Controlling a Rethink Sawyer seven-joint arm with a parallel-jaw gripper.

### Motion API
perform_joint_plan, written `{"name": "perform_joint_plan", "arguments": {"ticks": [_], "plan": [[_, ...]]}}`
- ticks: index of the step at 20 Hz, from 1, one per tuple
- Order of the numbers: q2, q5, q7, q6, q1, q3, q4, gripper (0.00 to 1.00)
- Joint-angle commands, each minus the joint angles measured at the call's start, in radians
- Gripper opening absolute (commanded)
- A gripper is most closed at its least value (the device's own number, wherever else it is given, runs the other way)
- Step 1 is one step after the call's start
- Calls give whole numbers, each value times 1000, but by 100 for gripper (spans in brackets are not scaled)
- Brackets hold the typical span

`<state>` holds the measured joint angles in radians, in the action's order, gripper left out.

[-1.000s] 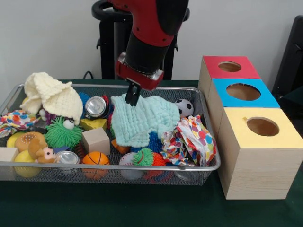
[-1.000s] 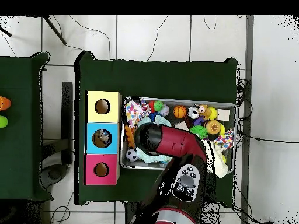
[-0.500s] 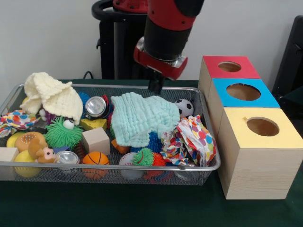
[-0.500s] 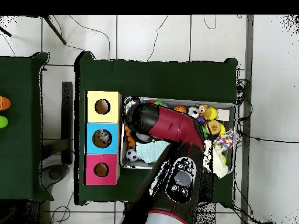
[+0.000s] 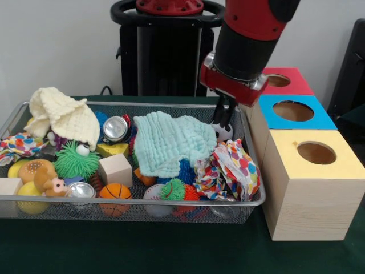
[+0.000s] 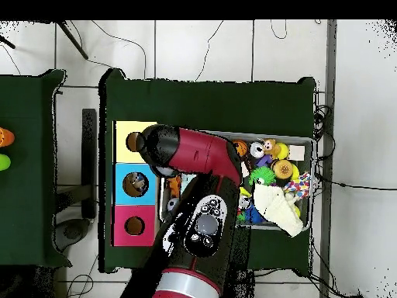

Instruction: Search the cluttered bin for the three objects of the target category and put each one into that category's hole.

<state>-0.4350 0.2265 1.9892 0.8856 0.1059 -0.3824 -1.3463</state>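
The wire mesh bin is full of toys and cloths. My gripper hangs over the bin's right end, above a spotted cloth, in front of a small soccer ball and beside the mint green cloth. Nothing shows in it. Three wooden boxes stand right of the bin, with a red top, a blue top and a yellow top, each with a round hole. In the overhead view my arm covers the gripper and the bin's left part.
The bin also holds a cream cloth, a spotted cloth, a green fuzzy toy, cans, a wooden block, an orange ball and a baseball. Something lies inside the blue box's hole.
My gripper has risen from the mint cloth's top edge and swung right across the bin toward the boxes, ending above the spotted cloth. The cloth stayed in place.
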Motion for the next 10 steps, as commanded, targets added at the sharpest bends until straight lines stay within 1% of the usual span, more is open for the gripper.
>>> {"name": "perform_joint_plan", "arguments": {"ticks": [1,2,4,6,8,10], "plan": [[146,9,173,-168,-73,99,-46,0],[154,9,144,-221,-102,119,-69,0],[175,-22,53,-350,-171,171,-109,0],[201,-68,1,-451,-223,202,-127,0],[221,-108,-39,-486,-251,212,-119,0],[231,-141,-72,-478,-267,220,-100,0]]}}
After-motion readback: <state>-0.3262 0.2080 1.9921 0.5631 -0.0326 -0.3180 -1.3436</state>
